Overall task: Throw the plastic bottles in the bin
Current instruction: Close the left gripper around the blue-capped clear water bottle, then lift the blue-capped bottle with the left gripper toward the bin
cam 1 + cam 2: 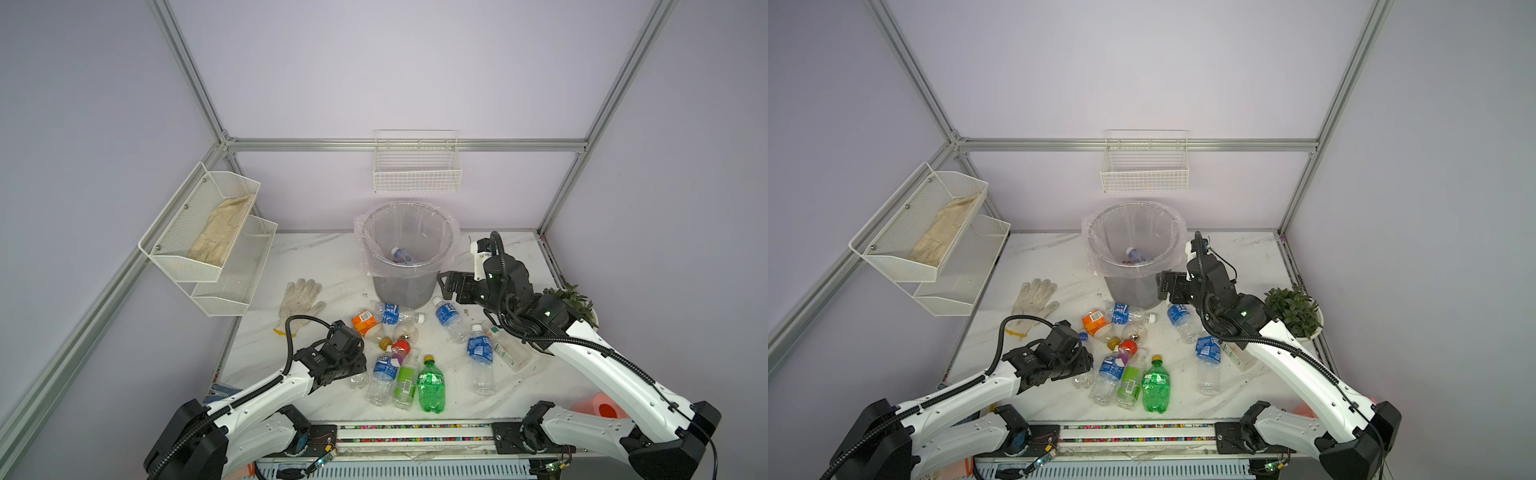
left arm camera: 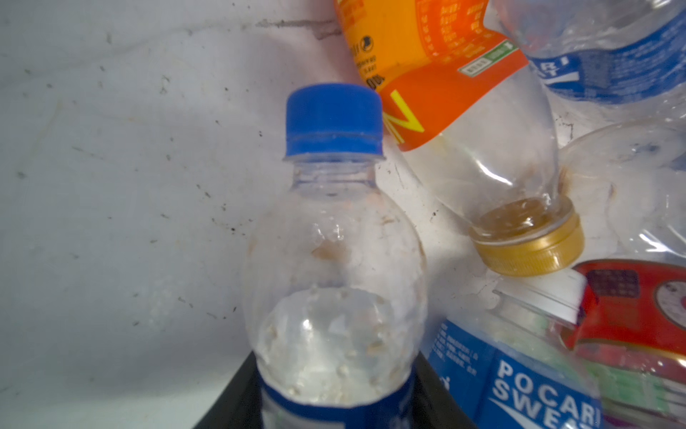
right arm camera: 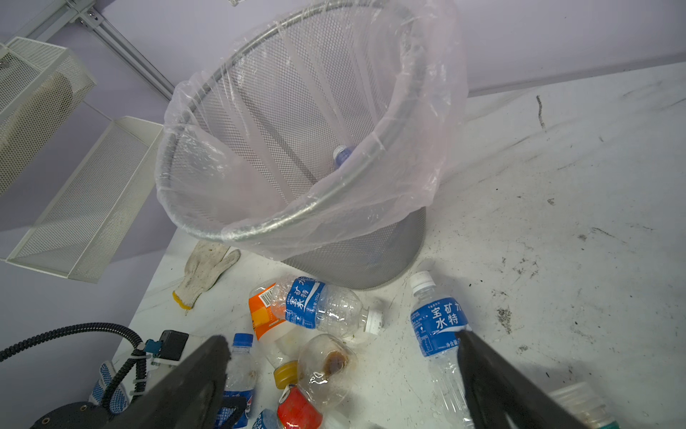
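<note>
The bench (image 1: 316, 257) is a white marble-pattern slab, scuffed and speckled with dirt. The bin (image 1: 399, 291) stands upright at centre rear. A glove (image 1: 301, 297) lies flat to its left. Bottles (image 1: 447, 316) lie on their sides in front of the bin, including an orange-labelled bottle (image 1: 365, 324), a green bottle (image 1: 431, 386) and a blue-capped bottle (image 2: 334, 260). A potted plant (image 1: 1293, 309) stands at the right edge. A pink watering can (image 1: 602, 409) is partly hidden at front right.

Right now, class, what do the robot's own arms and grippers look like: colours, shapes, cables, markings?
The left arm and right arm have smooth white shells with black joints and bases. A black ribbed cable hose loops along each. The left gripper and right gripper are black, with flat black fingers. A small green light glows on the right arm.
</note>
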